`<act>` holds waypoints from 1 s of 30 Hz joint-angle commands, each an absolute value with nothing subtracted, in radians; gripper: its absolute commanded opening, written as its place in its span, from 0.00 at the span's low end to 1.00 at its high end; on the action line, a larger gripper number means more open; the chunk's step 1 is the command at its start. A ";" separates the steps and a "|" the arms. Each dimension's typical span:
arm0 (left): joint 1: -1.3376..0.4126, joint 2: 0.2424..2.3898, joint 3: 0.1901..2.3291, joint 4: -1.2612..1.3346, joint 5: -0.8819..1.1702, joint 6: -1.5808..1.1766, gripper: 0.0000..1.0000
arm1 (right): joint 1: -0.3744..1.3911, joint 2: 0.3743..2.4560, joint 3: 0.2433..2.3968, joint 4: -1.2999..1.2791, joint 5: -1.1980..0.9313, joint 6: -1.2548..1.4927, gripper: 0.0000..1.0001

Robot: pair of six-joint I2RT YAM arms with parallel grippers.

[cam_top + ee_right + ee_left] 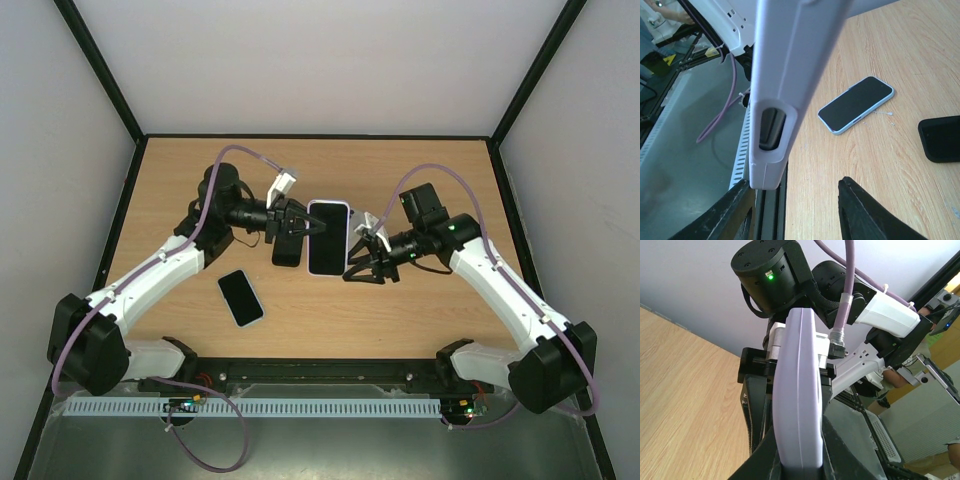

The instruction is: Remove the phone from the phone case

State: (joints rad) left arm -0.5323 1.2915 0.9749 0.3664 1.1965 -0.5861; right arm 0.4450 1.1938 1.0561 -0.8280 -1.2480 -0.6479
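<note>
The phone [327, 240], black screen up, sits in a lavender case [329, 205] held above the table's middle. My left gripper [291, 225] is shut on the case's left long edge. In the left wrist view the case's edge [799, 390] stands clamped between my left gripper's [800, 460] two fingers. My right gripper [360, 258] is open at the case's right edge. In the right wrist view the case [790, 75], with its oval port cutout, hangs just above the left finger [735, 205] of my right gripper [795, 182]. The jaws stand wide apart.
A second phone in a pale blue case [240, 297] lies screen up on the table at front left, also in the right wrist view [856, 105]. A black rectangular object [287, 251] lies below my left gripper, also in the right wrist view [940, 137].
</note>
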 commanded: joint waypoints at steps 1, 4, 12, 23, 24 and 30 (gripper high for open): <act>-0.538 1.265 0.983 0.404 1.255 -0.596 0.03 | 0.442 1.209 1.049 -0.716 -1.195 -0.526 0.42; -0.540 1.260 0.978 0.402 1.252 -0.597 0.03 | 0.442 1.210 1.048 -0.686 -1.197 -0.492 0.43; -0.566 1.256 0.954 0.421 1.251 -0.602 0.03 | 0.417 1.220 1.027 -0.464 -1.078 -0.221 0.43; -0.592 1.257 0.938 0.419 1.303 -0.606 0.03 | 0.379 1.251 1.046 -0.453 -1.034 -0.263 0.46; -0.594 1.257 0.937 0.411 1.303 -0.600 0.03 | 0.374 1.251 1.048 -0.442 -1.039 -0.249 0.46; -0.615 1.267 0.922 0.359 1.265 -0.539 0.03 | 0.360 1.264 1.062 -0.375 -1.156 -0.135 0.57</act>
State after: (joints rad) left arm -0.5301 1.2900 0.9401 0.4126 1.0801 -0.5156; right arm 0.3866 1.2446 1.0161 -0.6178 -1.1481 -0.2497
